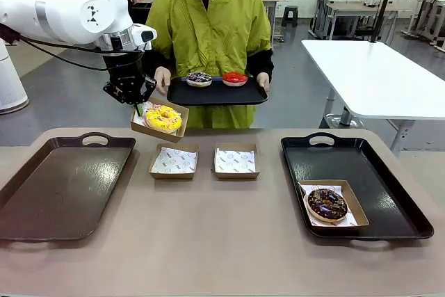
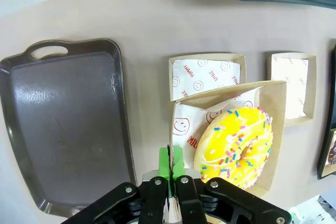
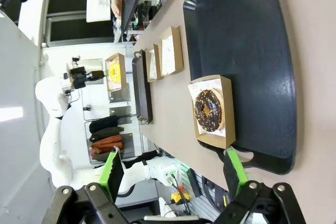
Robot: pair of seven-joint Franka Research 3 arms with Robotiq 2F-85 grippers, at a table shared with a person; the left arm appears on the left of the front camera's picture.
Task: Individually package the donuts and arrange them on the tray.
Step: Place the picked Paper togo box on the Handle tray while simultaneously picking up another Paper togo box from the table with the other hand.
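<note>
Above the table (image 1: 208, 241), the left gripper (image 1: 139, 107) pinches the box (image 1: 154, 133) by its rim; carry it level lest the yellow donut (image 1: 163, 118) slide.

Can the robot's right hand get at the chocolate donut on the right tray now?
Probably yes. The right hand is open and faces the chocolate donut in its box on the tray; nothing lies between them or covers it.

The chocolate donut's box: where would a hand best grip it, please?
On the box, probably pinch the right side wall from above: the walls stand thin and upright, the chocolate donut fills the middle, and bare paper leaves room there.
</note>
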